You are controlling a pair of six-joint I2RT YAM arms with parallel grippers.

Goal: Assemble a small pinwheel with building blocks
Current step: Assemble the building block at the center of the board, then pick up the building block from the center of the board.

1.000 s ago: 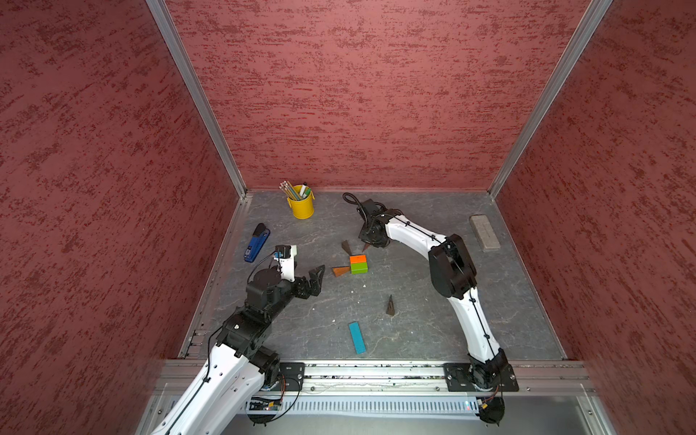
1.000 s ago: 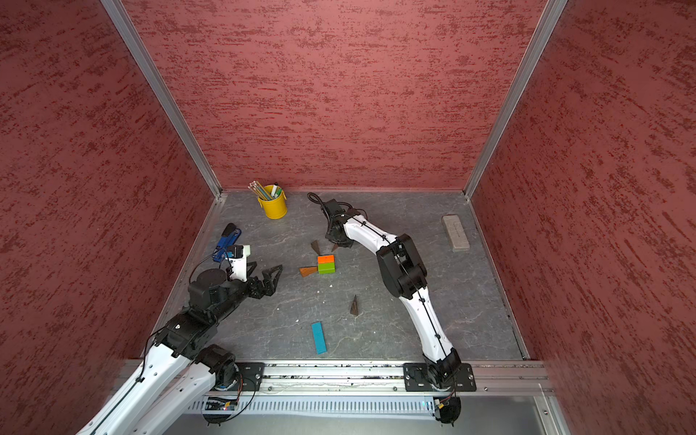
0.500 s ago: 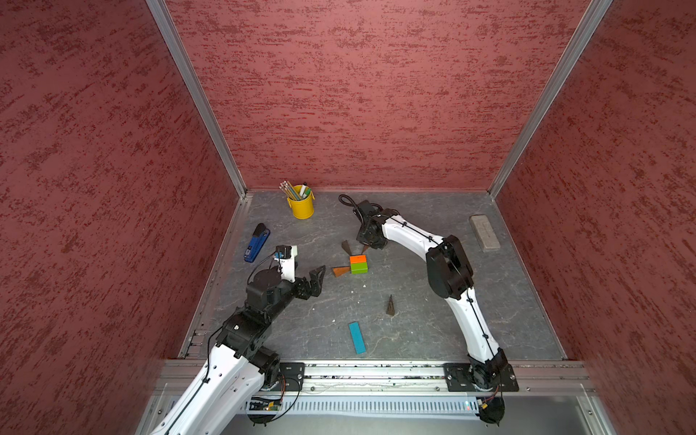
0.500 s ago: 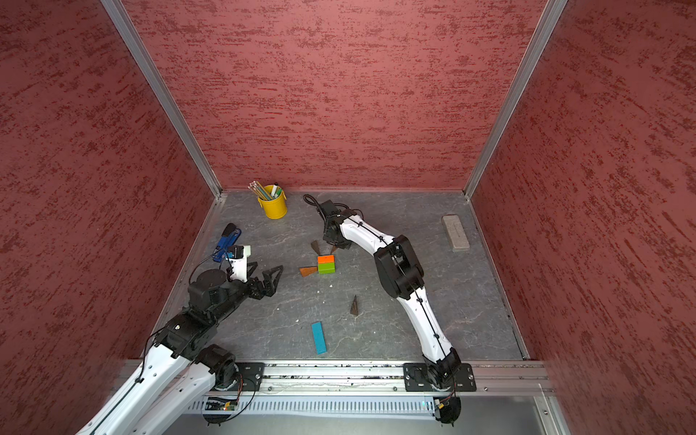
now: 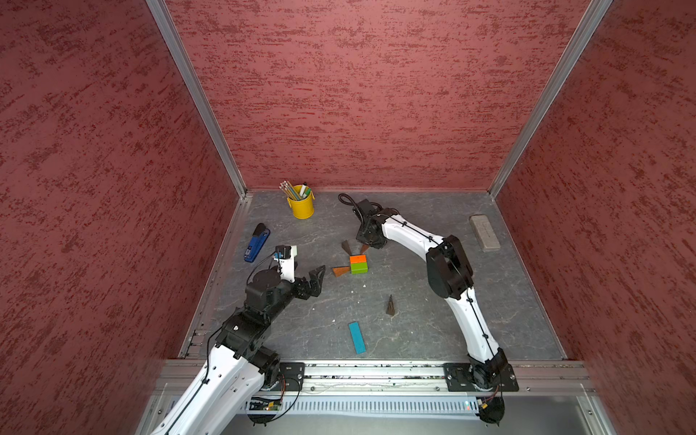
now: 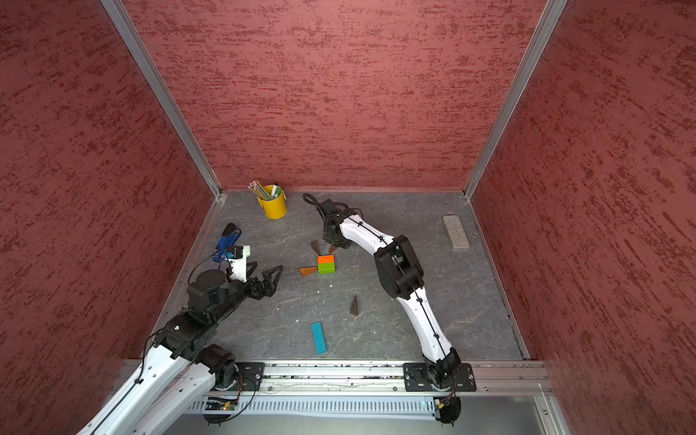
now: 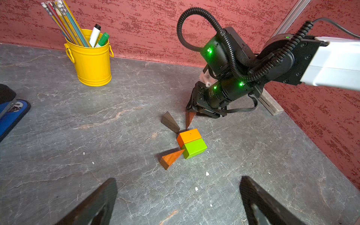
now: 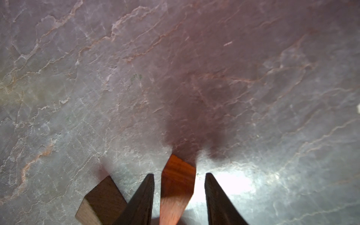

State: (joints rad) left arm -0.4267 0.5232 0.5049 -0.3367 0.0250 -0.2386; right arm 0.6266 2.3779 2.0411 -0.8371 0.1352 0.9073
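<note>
Right jaws straddle a red-brown wedge [image 8: 178, 187] – slightly parted, a gap showing on each side, not gripping.

This wedge appears to rest on the counter [image 5: 422, 331], tip at the orange block [image 7: 189, 136], just beside a dark wedge [image 7: 170, 122]; a third wedge [image 7: 171, 158] points at the green block [image 7: 194, 148]. The left jaws stand wide and empty, apart from the figure. Best move: rise straight up so neither finger nudges the blade – a fourth wedge [image 5: 390, 306] and the blue bar [image 5: 356, 337] lie unplaced.
</note>
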